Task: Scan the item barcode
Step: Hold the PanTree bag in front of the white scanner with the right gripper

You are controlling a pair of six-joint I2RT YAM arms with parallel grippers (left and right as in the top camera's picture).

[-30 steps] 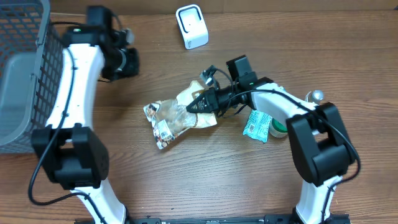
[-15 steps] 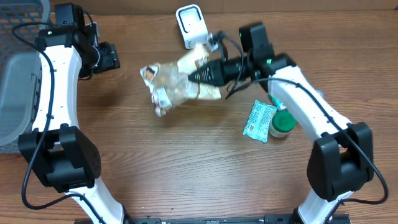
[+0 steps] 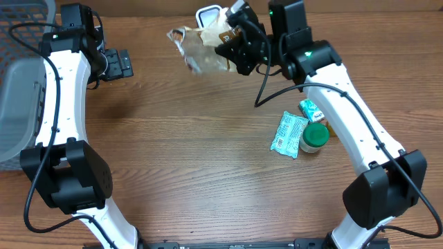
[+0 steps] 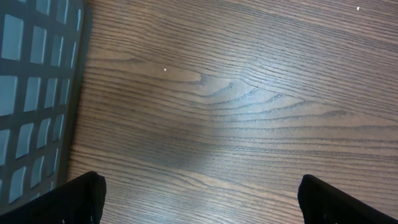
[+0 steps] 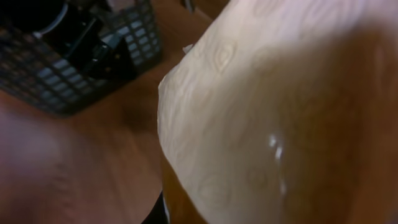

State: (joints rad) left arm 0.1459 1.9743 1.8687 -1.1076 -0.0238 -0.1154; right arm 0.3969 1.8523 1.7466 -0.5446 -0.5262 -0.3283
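The right claw (image 3: 223, 52) is clamped on a crinkly clear-and-tan plastic snack bag (image 3: 194, 45), holding it up just in front of the small white box scanner (image 3: 208, 12). The bag's length runs leftward from that claw. The left claw (image 3: 119, 63) gapes wide and empty, well apart.

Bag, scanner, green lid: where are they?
Bag (image 3: 199, 50), overhead view, its crinkly middle.
Scanner (image 3: 208, 12), overhead view, its white top.
Green lid (image 3: 317, 133), overhead view, the lid's middle.

Overhead straight down over table (image 3: 208, 194); wrist views close, low; basket (image 3: 17, 83) common to all three.
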